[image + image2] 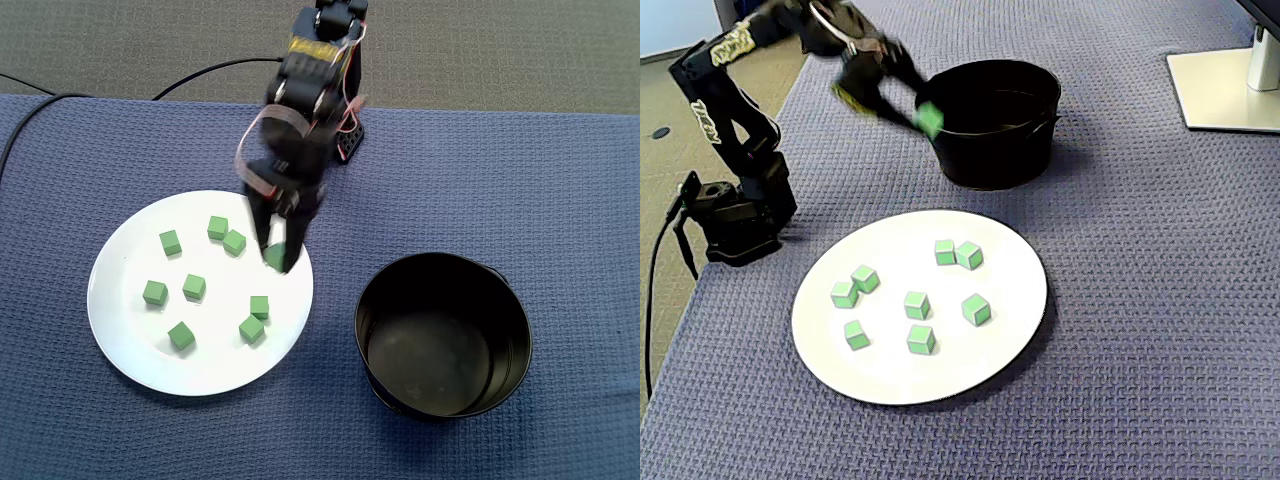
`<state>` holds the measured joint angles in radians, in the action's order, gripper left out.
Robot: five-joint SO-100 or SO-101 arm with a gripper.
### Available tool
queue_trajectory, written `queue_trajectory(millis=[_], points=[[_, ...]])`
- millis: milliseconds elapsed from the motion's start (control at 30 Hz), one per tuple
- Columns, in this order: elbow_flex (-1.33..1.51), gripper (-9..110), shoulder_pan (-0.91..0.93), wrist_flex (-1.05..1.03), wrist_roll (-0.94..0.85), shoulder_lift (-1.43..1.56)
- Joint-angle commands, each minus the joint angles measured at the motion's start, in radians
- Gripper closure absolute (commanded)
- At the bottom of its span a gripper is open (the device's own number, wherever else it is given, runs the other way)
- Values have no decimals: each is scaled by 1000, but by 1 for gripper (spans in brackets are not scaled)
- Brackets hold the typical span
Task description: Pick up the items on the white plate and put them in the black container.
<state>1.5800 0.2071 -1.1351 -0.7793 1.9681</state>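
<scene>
I count nine green cubes (194, 287): eight lie loose on the one white plate (125, 255), and the ninth cube (931, 118) is clamped in the gripper (925, 119). One black container (440, 350) stands on the blue-clothed worktop (500, 180), just beside the plate. The fixed view from above puts the gripper (275, 260) over the plate's right edge. The other fixed view alone shows it lifted clear, the cube against the container's (990, 160) rim.

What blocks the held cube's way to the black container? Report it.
Nothing visible does. The end effector holds the green cube in the air, and only bare blue cloth lies between it and the open-topped black container.
</scene>
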Motion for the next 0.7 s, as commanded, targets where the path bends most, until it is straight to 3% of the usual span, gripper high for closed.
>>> queue_trajectory(millis=[0,133,333,667], points=[[-193,100,-107,-23,247,98],[-397,102,-233,-52,293,-60],[-801,102,-390,-262,304,-522],[-540,102,-468,-144,327,-715]])
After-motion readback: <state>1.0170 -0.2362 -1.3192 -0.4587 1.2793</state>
